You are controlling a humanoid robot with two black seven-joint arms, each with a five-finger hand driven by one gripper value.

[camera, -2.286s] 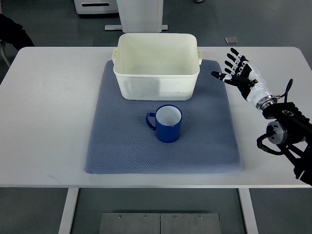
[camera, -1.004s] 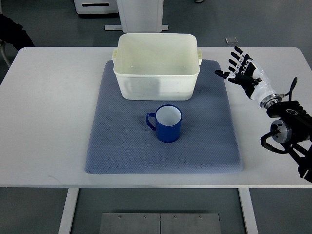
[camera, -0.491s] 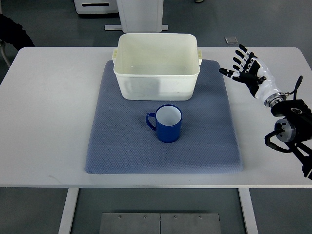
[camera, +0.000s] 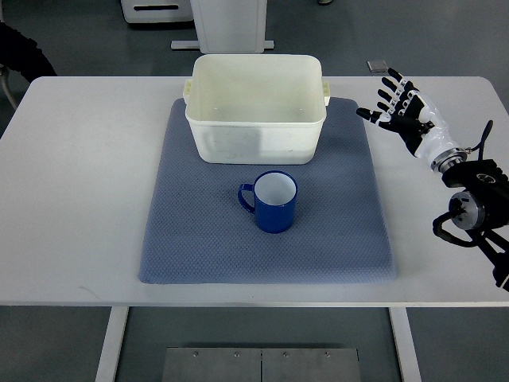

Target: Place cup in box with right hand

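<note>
Looking down on the white bench (camera: pixel 79 175), we see a blue-grey mat (camera: pixel 199 239) spread over its middle, and on this mat the two things of the task. The blue enamel mug (camera: pixel 270 201) stands upright near the centre of the mat, its white inside showing and its handle turned toward the left of the picture. Nothing touches it. Just behind it, at the far edge of the mat, stands the cream plastic box (camera: pixel 255 107), open at the top, with small handles on its two short sides; a clear strip of mat lies between mug and box. Our right hand (camera: pixel 407 118) comes in from the right edge and hangs over the bare bench beside the mat's far right corner, well apart from the mug. Its fingers (camera: pixel 387 94) are spread wide and point toward the far side, and they hold nothing; the thumb reaches out toward the box without touching it. The black wrist joint and cables show lower on the right edge. On the floor past the bench we see a white machine base (camera: pixel 231 24).
</note>
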